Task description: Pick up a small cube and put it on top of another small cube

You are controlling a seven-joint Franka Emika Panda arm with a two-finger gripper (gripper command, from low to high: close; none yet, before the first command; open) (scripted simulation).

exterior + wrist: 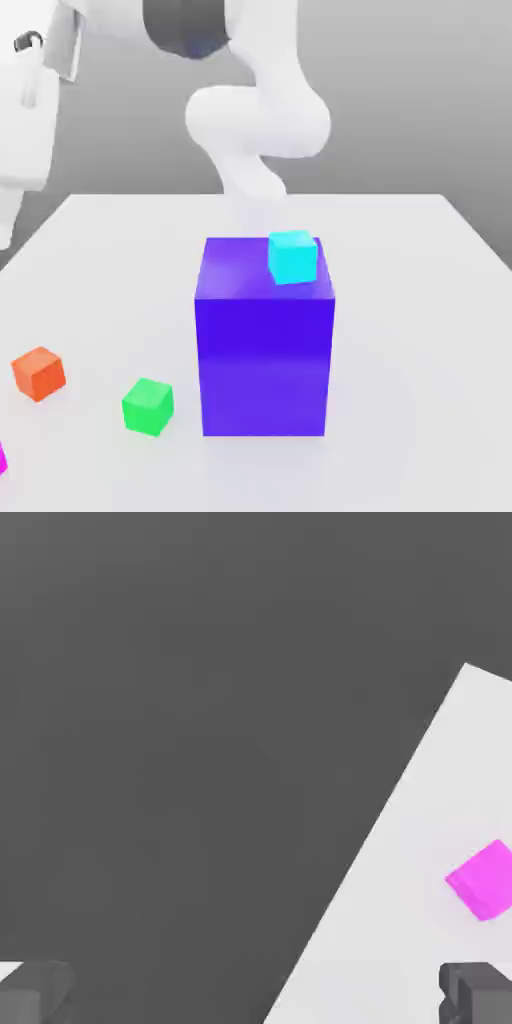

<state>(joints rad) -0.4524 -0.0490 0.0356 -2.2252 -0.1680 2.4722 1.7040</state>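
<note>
1. The fingers (478,992) stand wide apart and hold nothing.
2. The pink cube (483,879) sits on the white worktop (400,912), near its edge.
3. A light blue cube (293,256) rests on the big purple block (265,340) (green cube (148,406) and orange cube (39,373) sit nearby).

A small cube (293,256) sits atop the big block (265,350) (right side).

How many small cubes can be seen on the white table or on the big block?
4: orange cube, green cube and magenta cube on the table; cyan cube atop the blue block.
</note>
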